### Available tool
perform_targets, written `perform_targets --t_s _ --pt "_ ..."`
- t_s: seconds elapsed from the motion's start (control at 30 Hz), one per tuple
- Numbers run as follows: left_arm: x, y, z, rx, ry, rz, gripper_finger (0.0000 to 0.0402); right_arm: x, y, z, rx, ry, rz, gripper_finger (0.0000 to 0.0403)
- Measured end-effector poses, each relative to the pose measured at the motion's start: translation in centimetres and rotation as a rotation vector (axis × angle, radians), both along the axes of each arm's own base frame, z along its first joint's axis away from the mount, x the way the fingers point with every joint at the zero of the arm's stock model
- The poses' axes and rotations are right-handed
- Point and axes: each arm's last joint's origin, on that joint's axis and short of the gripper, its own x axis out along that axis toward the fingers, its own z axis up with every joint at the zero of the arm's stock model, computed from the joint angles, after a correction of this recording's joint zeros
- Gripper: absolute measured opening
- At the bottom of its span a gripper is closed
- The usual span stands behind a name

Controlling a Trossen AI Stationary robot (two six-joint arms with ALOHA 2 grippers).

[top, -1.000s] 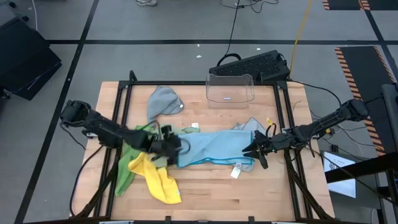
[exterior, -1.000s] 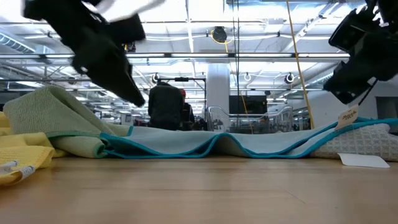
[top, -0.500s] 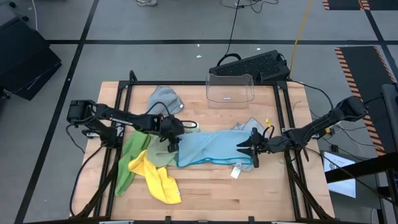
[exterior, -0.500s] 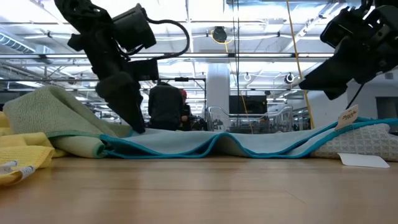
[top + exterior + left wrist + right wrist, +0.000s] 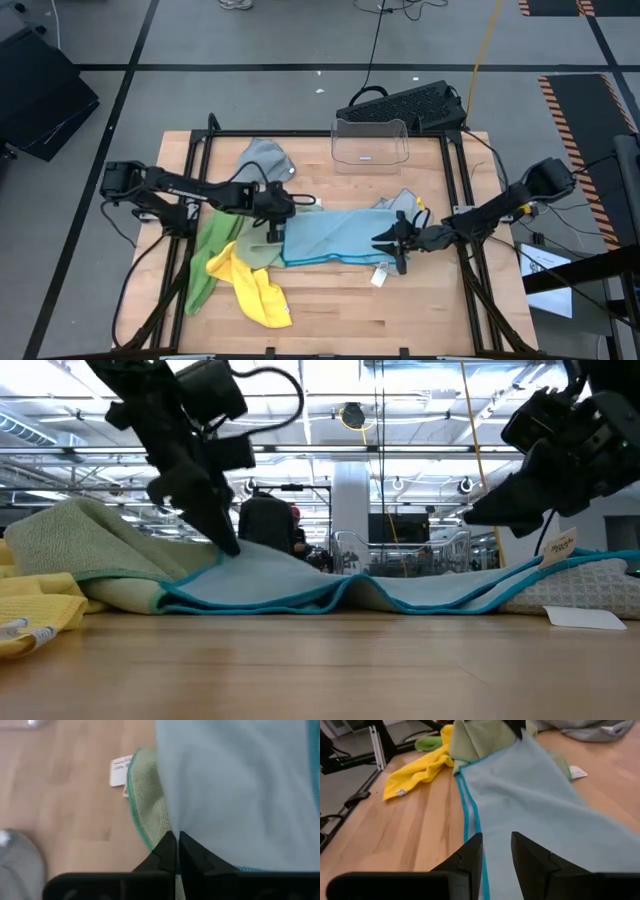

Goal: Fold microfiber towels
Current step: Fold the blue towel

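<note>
A light blue microfiber towel (image 5: 335, 238) lies spread across the table's middle, its left end resting on a sage green towel (image 5: 147, 805). My left gripper (image 5: 272, 230) is shut on the blue towel's left end. My right gripper (image 5: 387, 245) hovers open over the towel's right part, its fingers (image 5: 470, 855) apart and clear of the cloth in the low view (image 5: 480, 515). A yellow towel (image 5: 255, 288) and a bright green towel (image 5: 203, 265) lie crumpled at the near left. One grey towel (image 5: 262, 160) lies at the far left, and another (image 5: 402, 200) beside the blue towel's right end. My left gripper pinches the light blue towel's left end by its far corner (image 5: 172, 826) between its two shut fingers. The fingers slant down from the table's left. The cloth rises in a small peak (image 5: 245, 555) at the fingertips, and the rest lies on the table.
A clear plastic bin (image 5: 370, 142) stands at the table's far edge, with a black case (image 5: 405, 103) behind it. A white tag (image 5: 380, 275) lies near the blue towel's near edge. Bare wood (image 5: 350, 310) shows along the near side.
My left gripper has turned over the blue towel's left end and shut on it, drawing that end up into a small peak. My right gripper has moved toward the table's left along the towel and sunk a little, staying open.
</note>
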Motion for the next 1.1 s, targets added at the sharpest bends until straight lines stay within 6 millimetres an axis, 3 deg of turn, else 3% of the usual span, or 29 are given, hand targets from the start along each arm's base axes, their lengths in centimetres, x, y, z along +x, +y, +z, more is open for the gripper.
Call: perform_targets --t_s 0.23,0.5,0.7,0.93,1.1 --pt "-1.3 0.4 2.7 0.037 -0.066 -0.022 0.0020 -0.2 -0.1 -0.9 -0.031 0.074 0.003 0.0093" --pt "-2.0 0.9 2.5 0.030 -0.014 0.004 0.0006 -0.9 0.2 -2.8 0.041 0.246 -0.019 0.0089" --pt "-2.3 1.3 2.3 0.026 0.022 0.023 0.0027 -1.7 1.0 -3.7 0.089 0.334 -0.009 0.0055" --pt "-2.0 1.1 2.2 -0.050 -0.012 0.039 0.0030 -2.1 1.4 -3.0 0.062 0.318 0.056 0.0020" --pt "-1.6 -0.2 2.5 -0.075 -0.055 -0.004 0.0030 -2.1 1.3 -1.6 0.032 0.220 0.054 0.0044"
